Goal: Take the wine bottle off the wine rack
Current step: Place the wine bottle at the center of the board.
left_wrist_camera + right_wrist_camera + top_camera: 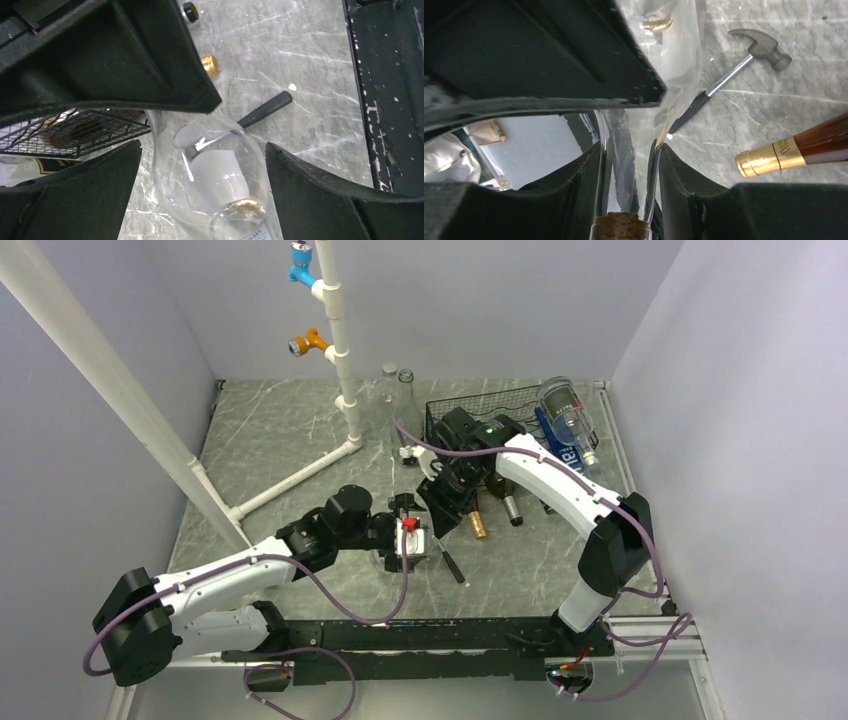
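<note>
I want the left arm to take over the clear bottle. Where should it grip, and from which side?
Probably grip the clear bottle by its wide body, from the left, one finger on each side: the open left gripper straddles it there. The right gripper is shut on the slim neck by the cork, so that end is taken.

The top view looks down on the table (280, 430) from behind. Wrist cameras sit close behind the left gripper (202, 150) and right gripper (630, 155); both see the bottle (215, 180) and hammer (724, 85) ahead.

Black wine rack (480, 405), grey-veined table (270, 440)
</note>
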You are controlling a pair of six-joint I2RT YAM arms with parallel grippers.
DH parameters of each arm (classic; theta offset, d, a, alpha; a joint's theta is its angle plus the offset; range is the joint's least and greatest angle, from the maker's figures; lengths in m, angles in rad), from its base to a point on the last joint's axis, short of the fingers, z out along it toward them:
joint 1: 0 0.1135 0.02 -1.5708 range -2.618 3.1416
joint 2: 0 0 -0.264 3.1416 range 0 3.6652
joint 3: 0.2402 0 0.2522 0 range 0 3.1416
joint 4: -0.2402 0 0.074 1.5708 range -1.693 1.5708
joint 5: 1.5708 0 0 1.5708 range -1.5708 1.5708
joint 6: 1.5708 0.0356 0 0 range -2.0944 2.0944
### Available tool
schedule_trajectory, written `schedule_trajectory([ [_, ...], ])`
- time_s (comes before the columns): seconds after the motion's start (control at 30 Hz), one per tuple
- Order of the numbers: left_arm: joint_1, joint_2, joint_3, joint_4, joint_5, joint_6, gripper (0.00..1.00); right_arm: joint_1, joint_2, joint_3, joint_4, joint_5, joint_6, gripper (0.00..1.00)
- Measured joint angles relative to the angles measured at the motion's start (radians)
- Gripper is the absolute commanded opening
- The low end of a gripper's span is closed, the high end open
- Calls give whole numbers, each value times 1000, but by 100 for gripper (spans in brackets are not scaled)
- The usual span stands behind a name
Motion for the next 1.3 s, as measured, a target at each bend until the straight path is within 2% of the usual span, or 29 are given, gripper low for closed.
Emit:
schedule_trajectory([
  [0.27, -21, -3, -32, 96, -76, -131, 99, 63, -1, 42, -8, 50, -21, 0],
  [0.57, -36, -38, -182, 286, -160, -338, 97, 138, -19, 46, 14, 108, -26, 1],
  [0.93, -62, -98, -255, 375, -262, -490, 86, 170, -18, 61, 33, 105, -80, 30],
  [1.3, -87, -139, -310, 446, -340, -545, 76, 183, -4, 108, 2, 47, -155, 60],
])
